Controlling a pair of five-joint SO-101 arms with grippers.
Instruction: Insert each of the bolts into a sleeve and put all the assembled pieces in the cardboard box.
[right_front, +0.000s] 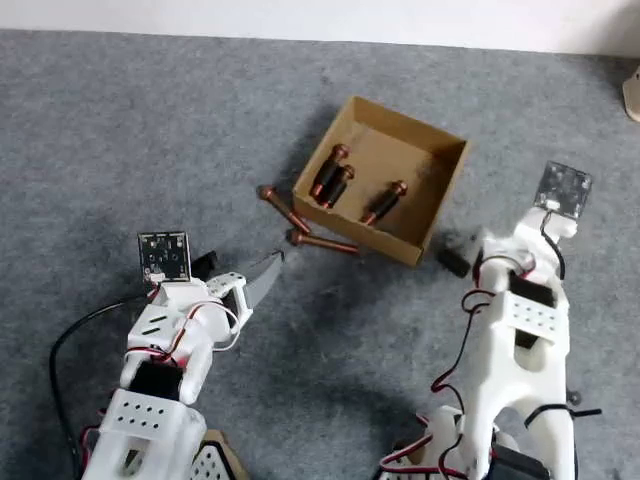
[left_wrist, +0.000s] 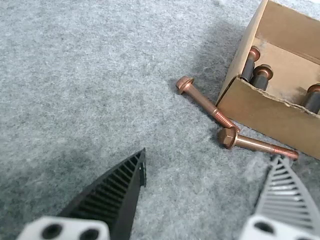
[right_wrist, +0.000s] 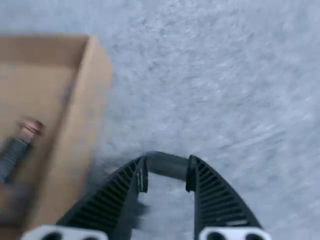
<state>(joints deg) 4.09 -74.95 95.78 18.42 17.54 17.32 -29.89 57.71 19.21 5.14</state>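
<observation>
3 copper bolts in black sleeves (right_front: 383, 203) lie inside the open brown cardboard box (right_front: 372, 238), so that part looks done. 2 bare copper bolts (right_front: 322, 241) lie on the grey felt surface (right_front: 150, 130) just beside the box, not yet sleeved. The left hand (left_wrist: 210, 155) hovers wide near them. The right hand (right_wrist: 166, 175) pinches a black tubular sleeve (right_wrist: 167, 164) beside the box.

Bolts (left_wrist: 205, 102) (left_wrist: 257, 144): we saw 5 of shiny coppery metal.
Cardboard box (left_wrist: 270, 117): we found it matt, papery brown.
Sleeve (right_wrist: 167, 165): looked dark, smooth, dull.
Table (left_wrist: 90, 75): wore rough grey cloth.
</observation>
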